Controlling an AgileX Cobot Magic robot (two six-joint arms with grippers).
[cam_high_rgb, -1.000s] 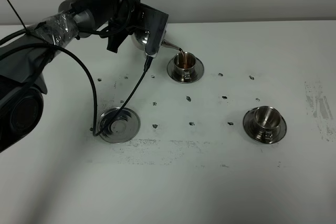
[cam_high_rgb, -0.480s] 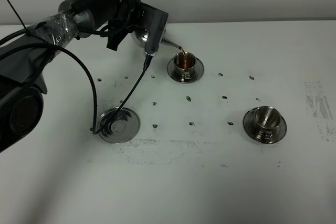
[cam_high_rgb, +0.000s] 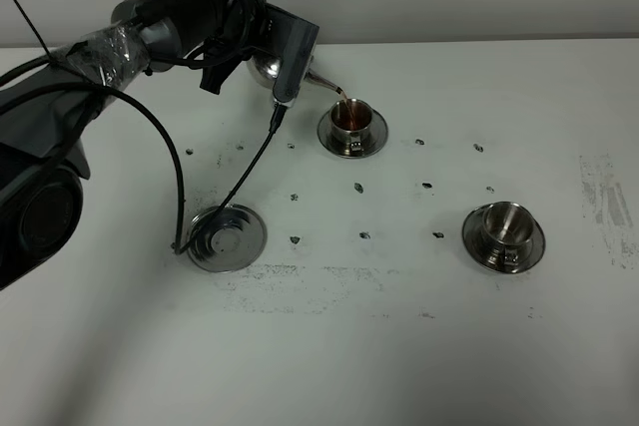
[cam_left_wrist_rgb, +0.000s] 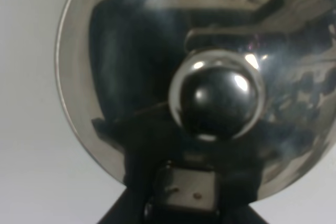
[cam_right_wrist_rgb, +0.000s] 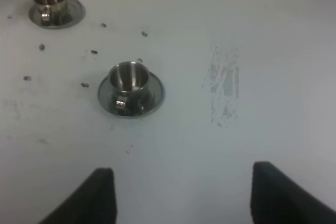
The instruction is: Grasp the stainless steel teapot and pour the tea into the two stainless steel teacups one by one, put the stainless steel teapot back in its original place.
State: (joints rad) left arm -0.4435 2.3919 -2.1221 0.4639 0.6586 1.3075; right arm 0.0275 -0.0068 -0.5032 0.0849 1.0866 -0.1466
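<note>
Tea rising in the first cup, pour under way

The left gripper (cam_high_rgb: 245,52) has its jaws clenched on the stainless steel teapot (cam_high_rgb: 262,69), tipped beyond the tray (cam_high_rgb: 228,237). The far teacup (cam_high_rgb: 351,117) looks fuller than a second ago. The other teacup (cam_high_rgb: 504,226), right of the tray, awaits its pour. The right gripper (cam_right_wrist_rgb: 184,198) has its jaws released.
</note>
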